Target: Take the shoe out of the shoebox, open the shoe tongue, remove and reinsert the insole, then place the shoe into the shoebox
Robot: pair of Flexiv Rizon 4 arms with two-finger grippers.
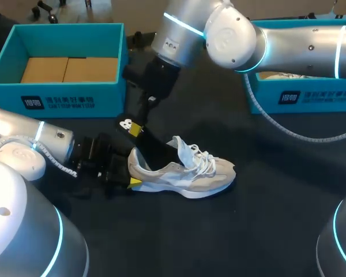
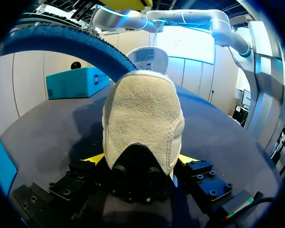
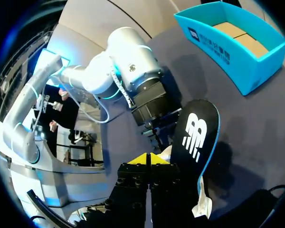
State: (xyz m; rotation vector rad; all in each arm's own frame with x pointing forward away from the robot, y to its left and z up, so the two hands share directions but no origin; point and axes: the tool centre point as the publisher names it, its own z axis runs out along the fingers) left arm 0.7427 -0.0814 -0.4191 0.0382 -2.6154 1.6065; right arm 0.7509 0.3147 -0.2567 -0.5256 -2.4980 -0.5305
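Shoe (image 1: 190, 176) lies upright on its sole near the middle of the dark table (image 1: 265, 231), toe toward my right and laces loose. It is out of both teal boxes: the left shoebox (image 1: 63, 95) and the right shoebox (image 1: 311, 95) stand well apart from it at the far edge.

The left gripper (image 1: 131, 172) is at the heel. In the left wrist view the heel (image 2: 142, 114) fills the space between the two fingers (image 2: 96, 159), which stand wide apart and press it from both sides, so this gripper is clamped on the shoe.

The black insole (image 1: 126, 123) rises slanting out of the shoe's opening, its heel end lifted up and back over the collar. The right gripper (image 1: 137, 130) comes down from above onto that raised end. In the right wrist view its yellow tips (image 3: 146, 159) are together, with the insole (image 3: 197, 133) just beside them, logo face showing. I cannot tell whether the tips pinch its edge.
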